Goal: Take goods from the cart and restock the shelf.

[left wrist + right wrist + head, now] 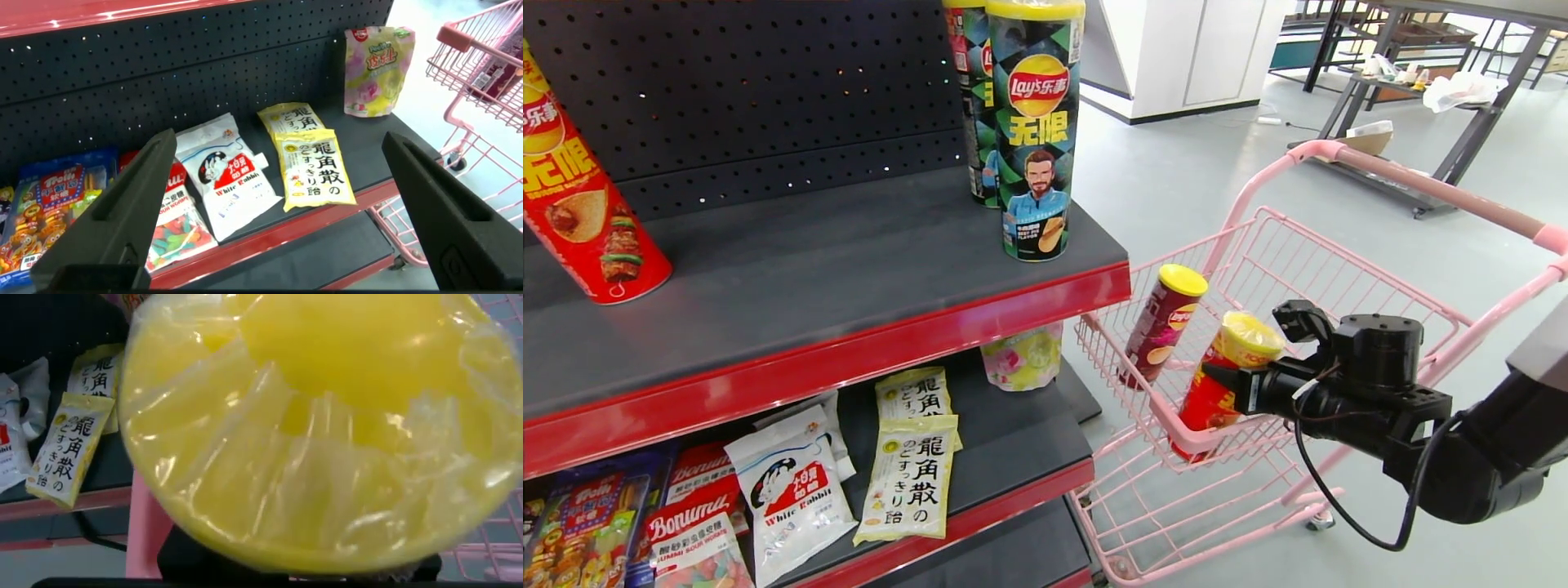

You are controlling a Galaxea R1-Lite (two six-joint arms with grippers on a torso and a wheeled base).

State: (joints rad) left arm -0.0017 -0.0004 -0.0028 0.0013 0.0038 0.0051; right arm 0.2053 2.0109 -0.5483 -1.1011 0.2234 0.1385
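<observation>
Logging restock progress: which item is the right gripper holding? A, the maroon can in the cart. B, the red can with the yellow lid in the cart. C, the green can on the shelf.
B: the right gripper clasps the red can inside the pink cart.

cart (1421, 186): pink-coated metal wire, glossy. shelf deck (809, 269): matt dark; front lip (849, 359) glossy red; back panel (768, 82) matt, perforated. red can (1209, 400): glossy print, yellow plastic lid (310, 433) under crinkled clear film. candy bags (911, 478): shiny plastic.
</observation>
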